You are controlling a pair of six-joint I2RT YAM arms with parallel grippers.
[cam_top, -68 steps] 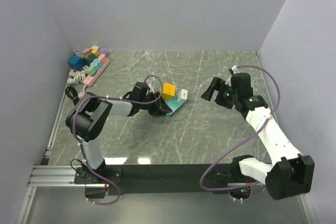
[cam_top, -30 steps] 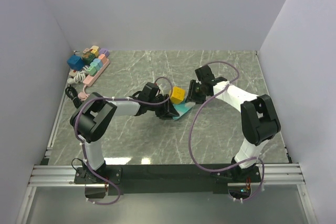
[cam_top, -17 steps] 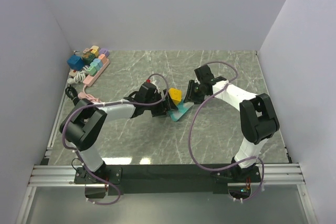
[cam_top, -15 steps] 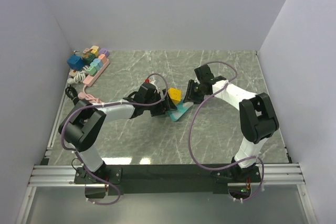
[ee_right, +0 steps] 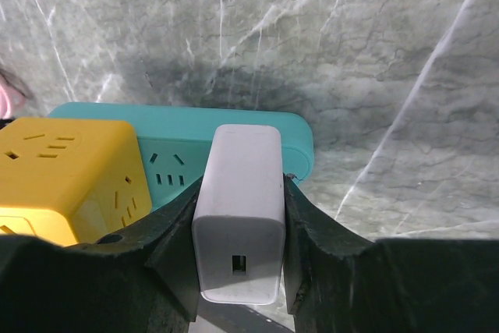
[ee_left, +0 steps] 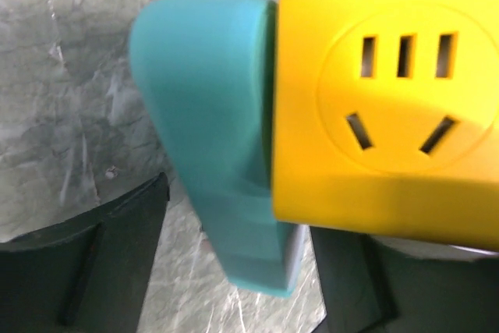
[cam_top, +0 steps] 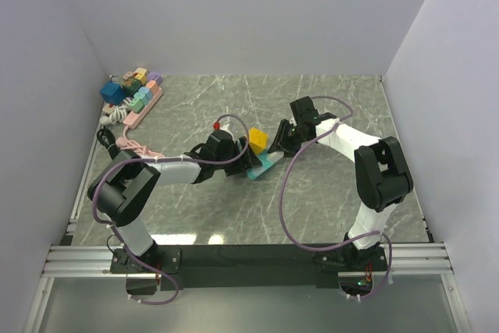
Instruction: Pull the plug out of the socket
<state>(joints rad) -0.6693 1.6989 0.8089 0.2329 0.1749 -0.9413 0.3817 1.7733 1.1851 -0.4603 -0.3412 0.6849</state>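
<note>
Evidently the pull itself was in hand: the right hand (ee_right: 238, 259) pinched the white charger plug (ee_right: 238, 216), seated in the teal power strip (ee_right: 261, 126) beside a yellow cube adapter (ee_left: 390, 91), while the left hand (ee_left: 234, 267) was closing around the strip's end. The next move likely called for a straight pull away from the strip once the left hand had closed. The prongs were hidden, so how deeply the plug sat could not be told.

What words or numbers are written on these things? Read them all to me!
No words or numbers can be read anywhere.
The yellow cube: only socket holes, no writing.
The white plug: plain, with one small port.
The teal strip: only socket holes.
The coloured cubes in the far left corner: too small to tell.
</note>
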